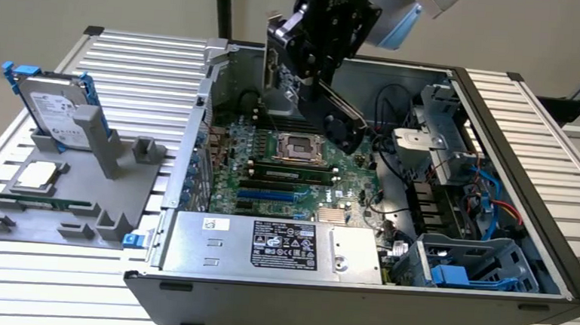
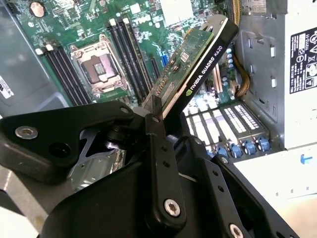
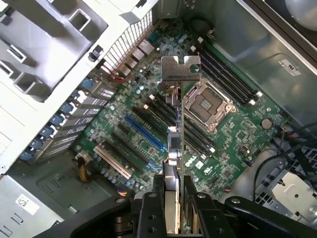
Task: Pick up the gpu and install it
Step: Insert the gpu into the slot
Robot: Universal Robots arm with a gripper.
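The gripper has its two black fingers closed flat against either face of the gpu, clamping it around the middle, so the card sticks out on both sides of the hand with its silver end bracket at one tip. In the second wrist view the green circuit side and the black cooler edge both show, the card tilted rather than level. Beyond it lies the green motherboard: the open CPU socket to one side of the card, the blue expansion slot to the other, and the card looks clear of both. In the exterior view the gpu hangs slanted inside the open computer case, above the board and behind the power supply. Well off to the exterior view's left, a hard drive stands upright on a grey fixture on the slatted table.
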